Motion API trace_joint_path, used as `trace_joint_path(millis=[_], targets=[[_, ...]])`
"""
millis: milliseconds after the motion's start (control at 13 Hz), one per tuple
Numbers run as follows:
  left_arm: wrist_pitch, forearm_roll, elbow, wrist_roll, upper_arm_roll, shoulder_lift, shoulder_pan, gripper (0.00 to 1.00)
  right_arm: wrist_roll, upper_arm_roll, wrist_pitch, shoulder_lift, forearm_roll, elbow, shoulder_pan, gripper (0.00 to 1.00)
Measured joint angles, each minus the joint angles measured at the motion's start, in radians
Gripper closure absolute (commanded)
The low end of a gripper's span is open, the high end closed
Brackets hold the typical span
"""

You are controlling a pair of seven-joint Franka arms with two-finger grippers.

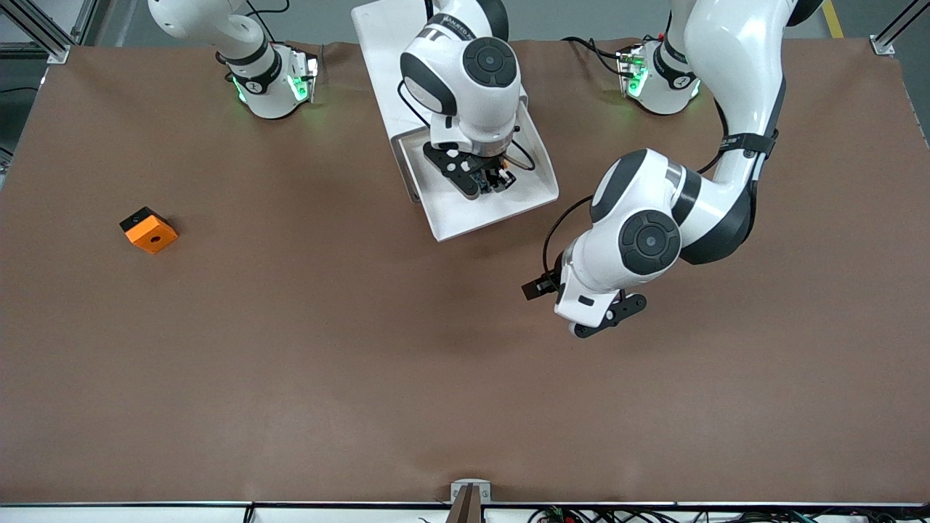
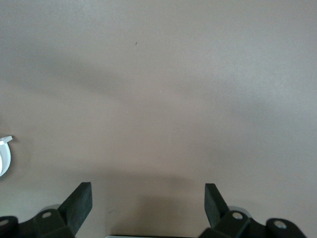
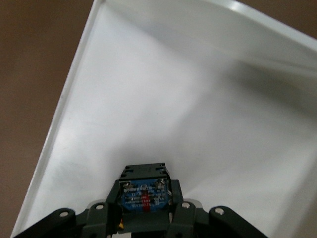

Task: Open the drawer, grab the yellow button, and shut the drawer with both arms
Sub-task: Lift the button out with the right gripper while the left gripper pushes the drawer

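Item: button [image 3: 144,198], held above the open drawer [image 1: 508,207], clenched between the right gripper [image 1: 488,176] fingers.

You are handling a small, light, rigid part; its black body sides look the safest hold. Its blue face is pointing toward the wrist camera; long axis unclear. The left gripper [image 2: 147,206] is waiting spread and empty over bare table [image 1: 290,363], near the drawer's front.

Right arm [image 1: 465,80] fills the space over the open drawer [image 1: 534,196]; brown table [image 1: 363,363] around lies bare.
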Motion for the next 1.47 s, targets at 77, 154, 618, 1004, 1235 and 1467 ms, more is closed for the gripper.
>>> trace_joint_path(millis=[77,154,618,1004,1235,1467], targets=[[0.0,0.0,-0.002,0.001,0.0,0.0,-0.004,0.0,-0.001,-0.006,-0.026,0.0,0.0,0.016,-0.003,1.0],[0.003,0.0,-0.004,0.001,0.0,0.0,-0.01,0.0,-0.014,-0.009,-0.074,-0.001,0.0,0.045,-0.014,1.0],[0.028,0.0,-0.042,-0.001,-0.002,0.0,-0.055,0.0,-0.286,-0.023,-0.315,-0.08,-0.002,0.193,-0.157,1.0],[0.032,0.0,-0.075,-0.036,-0.024,-0.001,-0.109,0.0,-0.737,-0.031,-0.479,-0.215,-0.008,0.188,-0.439,1.0],[0.033,0.0,-0.086,-0.072,-0.026,-0.001,-0.139,0.0,-1.071,-0.034,-0.479,-0.245,-0.009,0.118,-0.644,1.0],[0.033,0.0,-0.099,-0.105,-0.028,-0.002,-0.167,0.0,-1.371,-0.035,-0.374,-0.246,-0.022,0.007,-0.833,1.0]])
